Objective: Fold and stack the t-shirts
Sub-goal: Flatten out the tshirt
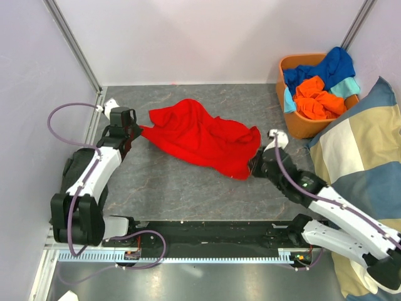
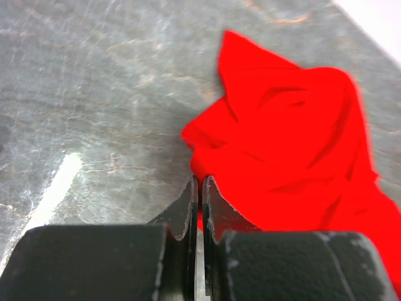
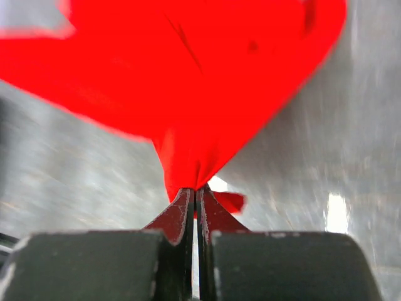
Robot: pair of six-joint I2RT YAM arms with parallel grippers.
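Nearest me, my right claw point(image 3: 197, 191) is clenched on the near-right corner of the red shirt point(image 1: 200, 135), with cloth bunched between the tips. A little farther out, my left claw point(image 2: 199, 185) is clamped on the opposite, left corner. The shirt hangs crumpled above the table point(image 1: 175, 188) between them. Its long axis slants from the left claw to the right, so each arm has its own end. I judge the next pull should go apart along that line. Beyond, the other shirts point(image 1: 316, 94) sit in the basket point(image 1: 299, 130).
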